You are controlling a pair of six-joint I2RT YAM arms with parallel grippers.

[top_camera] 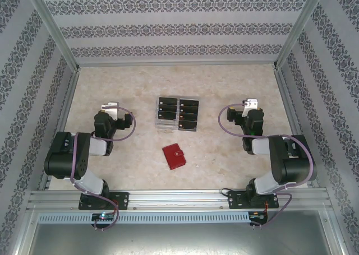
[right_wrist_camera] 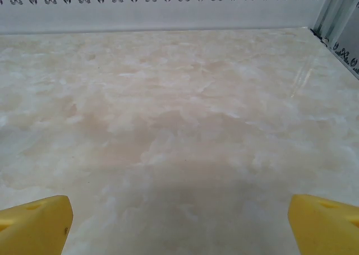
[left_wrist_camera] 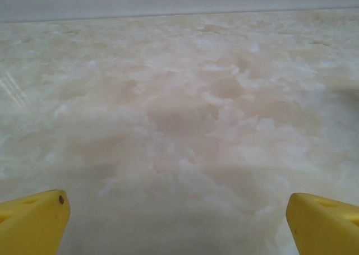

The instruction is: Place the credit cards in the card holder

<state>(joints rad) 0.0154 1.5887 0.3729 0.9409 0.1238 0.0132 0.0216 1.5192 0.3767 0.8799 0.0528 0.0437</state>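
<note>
Cards (top_camera: 188, 109) sit in 2 columns inside a clear tray (top_camera: 156, 120) at mid-table (top_camera: 235, 87), black faces up w/ small orange marks. Wallet (top_camera: 176, 157) lies flat on the table just in front of the tray, apart from it, turned a bit askew, and looks closed w/ its tab on the R edge. Both are roughly centred btwn the arms. L gripper (top_camera: 110, 106) is off to the left of the tray, well apart from it, pointing toward the back wall; wrist cam shows its yellow fingers (left_wrist_camera: 33, 221) at the frame's bottom corners, jaws spread wide, nothing btwn them but bare table. R gripper (top_camera: 251, 103) mirrors it on the right of the tray, also well apart; its yellow fingers (right_wrist_camera: 325, 224) likewise spread wide over bare table, holding nothing. Patterned walls close in the table on 3 sides.
</note>
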